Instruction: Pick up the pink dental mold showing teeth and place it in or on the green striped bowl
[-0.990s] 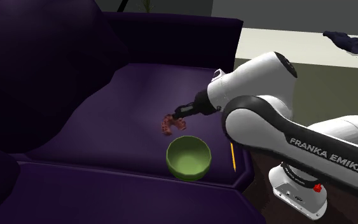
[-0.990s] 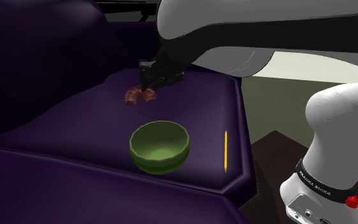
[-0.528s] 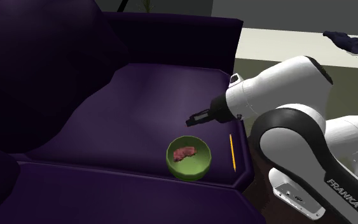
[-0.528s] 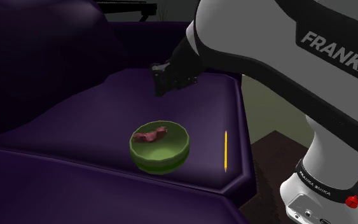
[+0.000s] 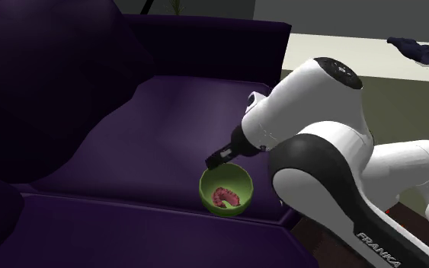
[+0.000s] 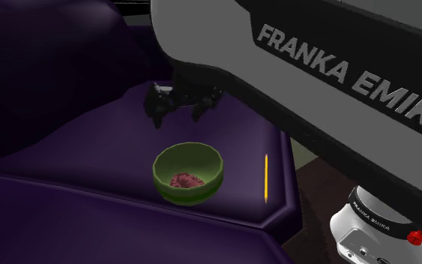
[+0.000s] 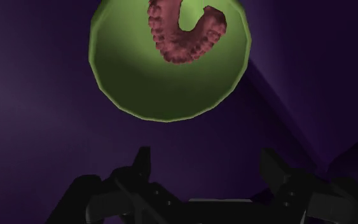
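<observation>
Purple sofa: one green bowl holds one pink mold; fingers apart, empty.

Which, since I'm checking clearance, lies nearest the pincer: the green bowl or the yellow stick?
The green bowl: the pincer hovers open close by its rim, while the yellow stick lies farther off, on the bowl's other side.

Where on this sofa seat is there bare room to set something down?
The purple seat is bare from the green bowl back to the backrest, and toward the shoulder view's left. Crowded: the front corner, with bowl, yellow pencil and the open hand above it.
</observation>
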